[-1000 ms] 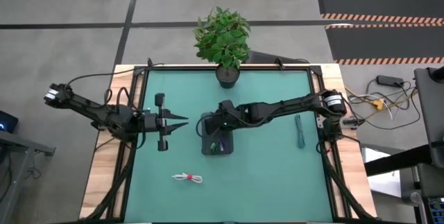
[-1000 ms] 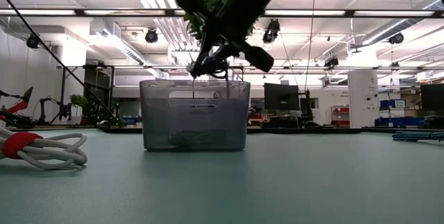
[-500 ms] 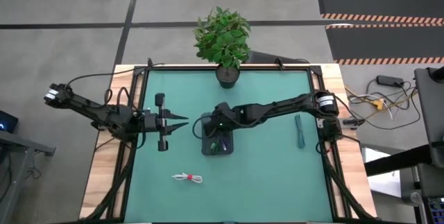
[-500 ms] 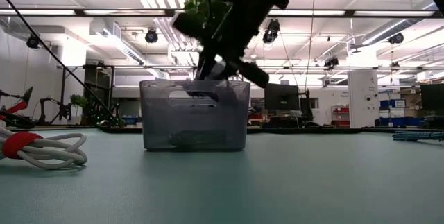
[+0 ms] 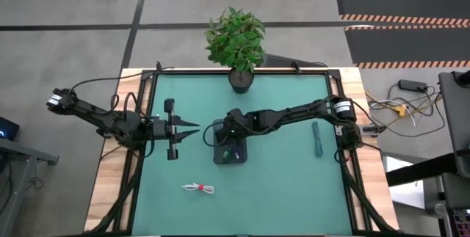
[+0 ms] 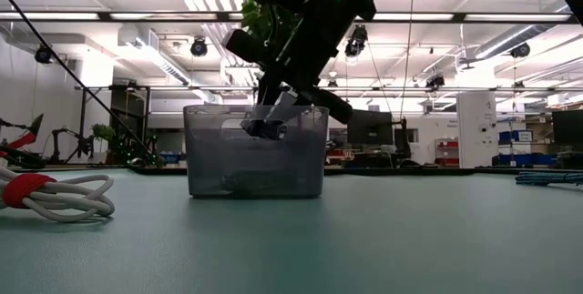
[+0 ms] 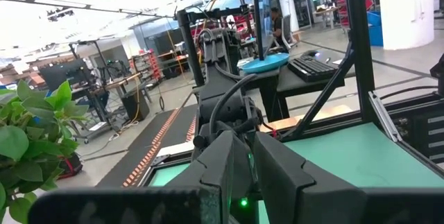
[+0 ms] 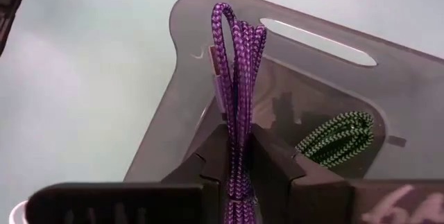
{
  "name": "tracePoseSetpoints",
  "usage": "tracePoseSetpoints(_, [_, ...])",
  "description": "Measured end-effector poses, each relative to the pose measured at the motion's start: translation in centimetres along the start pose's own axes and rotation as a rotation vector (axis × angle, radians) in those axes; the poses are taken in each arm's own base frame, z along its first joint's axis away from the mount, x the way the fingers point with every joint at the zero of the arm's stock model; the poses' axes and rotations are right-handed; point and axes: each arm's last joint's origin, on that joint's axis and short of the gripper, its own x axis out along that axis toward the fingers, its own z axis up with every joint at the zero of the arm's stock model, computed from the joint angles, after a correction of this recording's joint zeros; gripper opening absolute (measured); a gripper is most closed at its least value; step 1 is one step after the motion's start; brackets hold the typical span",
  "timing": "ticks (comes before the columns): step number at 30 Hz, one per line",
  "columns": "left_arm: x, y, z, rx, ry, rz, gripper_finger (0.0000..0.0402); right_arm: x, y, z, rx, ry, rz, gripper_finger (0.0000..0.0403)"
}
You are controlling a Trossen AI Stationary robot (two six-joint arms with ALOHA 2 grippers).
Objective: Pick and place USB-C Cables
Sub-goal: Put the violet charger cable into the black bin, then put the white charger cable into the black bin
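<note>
1. The green table (image 5: 279,186) carried everything, with a potted plant (image 5: 236,39) at its far edge.
2. The left arm waited off to the left side, its gripper (image 5: 192,128) with fingers held apart, holding nothing.
3. The right arm reached across to the grey tray (image 5: 217,156), and its gripper (image 8: 239,156) was clenched on a purple cable (image 8: 237,64), dipped just inside the tray's rim (image 6: 264,126).
4. A green-and-black cable (image 8: 338,135) already lay on the tray's floor.
5. A teal cable (image 5: 318,139) lay near the right edge of the table.
6. The white cable (image 5: 198,188) with its red band sat in front, well apart from the tray.
</note>
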Motion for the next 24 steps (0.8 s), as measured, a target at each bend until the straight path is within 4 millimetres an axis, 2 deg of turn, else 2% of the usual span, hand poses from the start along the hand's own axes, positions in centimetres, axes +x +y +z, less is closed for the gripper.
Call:
tracePoseSetpoints(13, [0.0, 0.0, 0.0, -0.001, 0.000, 0.000, 0.0046, -0.2, 0.1, 0.1, -0.010, -0.005, 0.008, 0.0104])
tracePoseSetpoints(24, [0.0, 0.0, 0.0, -0.005, 0.001, 0.000, 0.0046, -3.2, 1.0, 0.9, -0.112, -0.020, 0.085, 0.0115])
